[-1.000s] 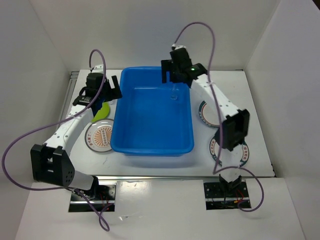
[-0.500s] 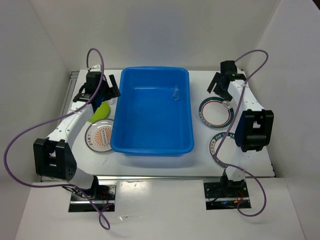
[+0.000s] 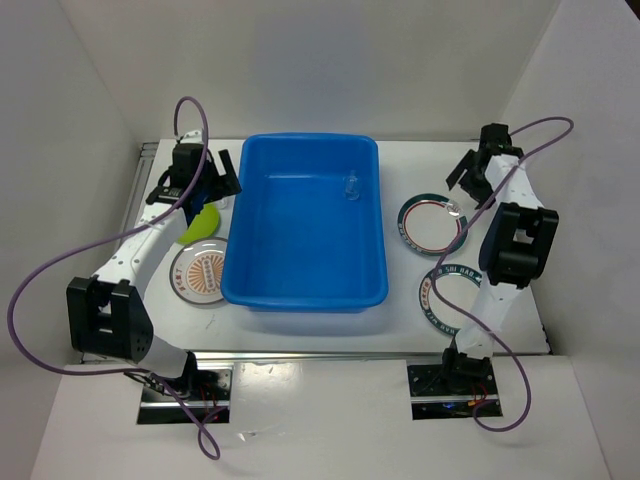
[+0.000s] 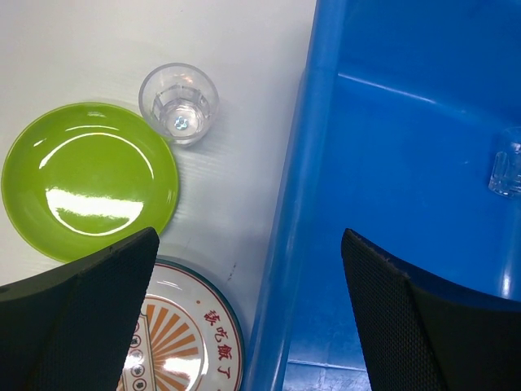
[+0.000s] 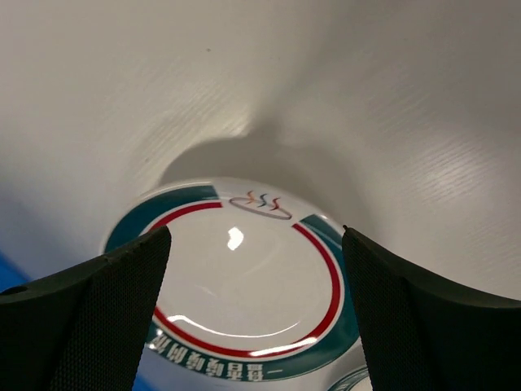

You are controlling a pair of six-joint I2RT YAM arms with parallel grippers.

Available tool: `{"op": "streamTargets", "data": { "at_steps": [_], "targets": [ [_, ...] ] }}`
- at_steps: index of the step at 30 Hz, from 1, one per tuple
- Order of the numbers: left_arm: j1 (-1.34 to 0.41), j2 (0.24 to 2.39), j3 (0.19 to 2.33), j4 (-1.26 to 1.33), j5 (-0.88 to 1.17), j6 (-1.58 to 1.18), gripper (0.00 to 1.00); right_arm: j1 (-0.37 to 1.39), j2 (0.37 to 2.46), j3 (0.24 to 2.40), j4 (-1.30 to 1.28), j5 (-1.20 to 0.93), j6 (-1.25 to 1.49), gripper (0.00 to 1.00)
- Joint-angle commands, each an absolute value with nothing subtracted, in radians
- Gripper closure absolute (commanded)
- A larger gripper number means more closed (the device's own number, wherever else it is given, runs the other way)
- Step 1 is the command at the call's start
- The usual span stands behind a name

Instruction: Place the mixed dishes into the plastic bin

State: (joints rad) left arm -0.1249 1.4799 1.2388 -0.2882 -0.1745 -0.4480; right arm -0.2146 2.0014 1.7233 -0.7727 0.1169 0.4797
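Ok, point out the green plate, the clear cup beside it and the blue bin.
green plate [image 4: 89, 179]: left wrist view, centre.
clear cup [image 4: 179, 104]: left wrist view, base.
blue bin [image 3: 300, 298]: top external view, near wall.

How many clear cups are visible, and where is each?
2. One clear cup stands inside the blue bin, near its far right corner. The other cup is on the table beside the lime-green plate, outside the bin's left wall. More may be hidden.

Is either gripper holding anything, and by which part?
Nothing is held. The left gripper is open over the rim of the bin; the right gripper is open over a white plate.
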Motion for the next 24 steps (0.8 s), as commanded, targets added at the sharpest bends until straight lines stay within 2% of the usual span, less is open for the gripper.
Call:
{"op": "streamTargets", "data": {
  "at_steps": [1, 3, 6, 10, 13, 17, 21, 24],
  "targets": [
    [-0.123, 1.442, 1.239, -0.275, -0.178, -0.430, 0.00, -0.233, 2.072, 1.767, -0.877, 0.121, 0.404, 0.09],
    [-0.123, 1.442, 1.239, -0.275, -0.178, -0.430, 0.00, -0.233, 2.072, 1.746, -0.879, 0.109, 0.393, 0.09],
    [-0.123, 1.442, 1.250, -0.284, -0.178, -0.420, 0.00, -0.256, 2.040, 1.680, -0.845, 0.100, 0.368, 0.17],
    [-0.123, 1.442, 1.250, -0.284, -0.178, -0.420, 0.00, -0.293, 1.990, 1.603, -0.821, 0.061, 0.368, 0.22],
    [-0.123, 1.442, 1.250, -0.284, -0.178, -0.420, 0.00, -0.293, 1.961, 1.566, -0.821, 0.040, 0.359, 0.31],
    [-0.123, 1.442, 1.250, -0.284, -0.178, -0.411, 0.00, -0.293, 1.927, 1.502, -0.811, 0.005, 0.359, 0.37],
    [-0.123, 1.442, 1.262, -0.284, -0.190, -0.400, 0.00, -0.293, 1.907, 1.444, -0.779, -0.046, 0.359, 0.50],
    [-0.123, 1.442, 1.262, -0.284, -0.181, -0.400, 0.00, -0.293, 1.898, 1.422, -0.769, -0.071, 0.359, 0.51]
  ]
}}
